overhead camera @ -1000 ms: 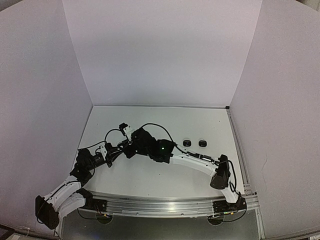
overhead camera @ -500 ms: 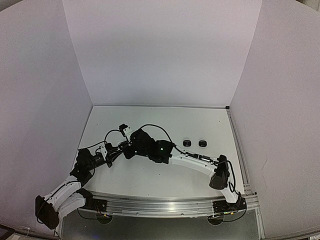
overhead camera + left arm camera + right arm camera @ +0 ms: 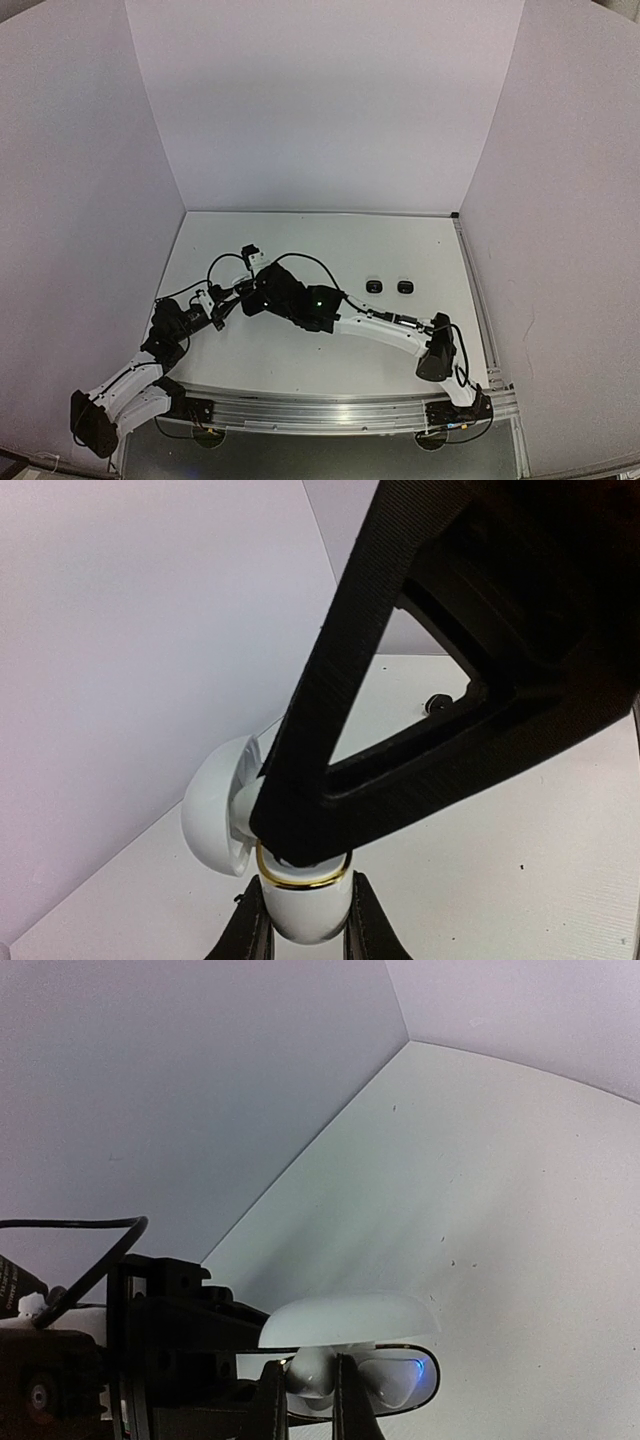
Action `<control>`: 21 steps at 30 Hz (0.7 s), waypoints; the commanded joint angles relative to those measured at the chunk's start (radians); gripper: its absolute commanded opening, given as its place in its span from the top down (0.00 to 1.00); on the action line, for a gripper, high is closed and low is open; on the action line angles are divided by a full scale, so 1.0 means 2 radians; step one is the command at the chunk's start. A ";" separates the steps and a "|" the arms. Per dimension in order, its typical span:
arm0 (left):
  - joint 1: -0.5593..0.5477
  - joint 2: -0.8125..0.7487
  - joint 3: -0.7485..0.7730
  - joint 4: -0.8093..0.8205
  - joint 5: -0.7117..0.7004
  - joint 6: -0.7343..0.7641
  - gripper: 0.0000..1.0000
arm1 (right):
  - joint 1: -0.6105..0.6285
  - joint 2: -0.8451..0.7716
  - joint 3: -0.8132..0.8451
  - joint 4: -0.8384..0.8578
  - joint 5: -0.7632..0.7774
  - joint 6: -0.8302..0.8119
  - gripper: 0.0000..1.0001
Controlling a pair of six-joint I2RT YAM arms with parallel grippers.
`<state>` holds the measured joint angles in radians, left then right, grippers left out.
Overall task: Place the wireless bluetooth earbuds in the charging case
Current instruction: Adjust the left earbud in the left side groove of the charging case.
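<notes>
My left gripper (image 3: 300,935) is shut on the rounded bottom of a white charging case (image 3: 300,912) with a gold rim, held upright, its lid (image 3: 213,808) hinged open to the left. My right gripper (image 3: 309,1405) reaches into the case mouth from above and is shut on a white earbud (image 3: 311,1373) at the left socket. A second white earbud (image 3: 398,1380) sits in the right socket beside a blue glow. In the top view both grippers meet at the table's left middle (image 3: 238,300), and the case is hidden under them.
Two small black items (image 3: 374,287) (image 3: 405,287) lie side by side on the white table, right of centre. White walls enclose the table on three sides, the left wall (image 3: 90,230) close to the grippers. The arms' base rail (image 3: 320,410) runs along the near edge.
My right gripper's fingers have closed onto the white earbud, and the right arm has shifted slightly left toward the case. The left arm has held still.
</notes>
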<state>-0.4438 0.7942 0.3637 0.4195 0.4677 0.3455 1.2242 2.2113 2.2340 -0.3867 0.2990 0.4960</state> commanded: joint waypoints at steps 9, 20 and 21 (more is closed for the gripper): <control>0.000 0.009 0.009 0.054 -0.043 -0.001 1.00 | 0.015 0.024 0.013 -0.009 0.061 0.048 1.00; 0.000 -0.010 -0.001 0.070 -0.015 -0.062 1.00 | 0.015 0.024 0.009 0.003 0.051 0.016 0.90; 0.000 -0.011 -0.001 0.067 -0.012 -0.068 1.00 | 0.015 0.022 0.009 0.006 0.053 0.011 0.89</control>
<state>-0.4461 0.8073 0.3456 0.4524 0.4311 0.2893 1.2453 2.2402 2.2391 -0.3511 0.3958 0.5617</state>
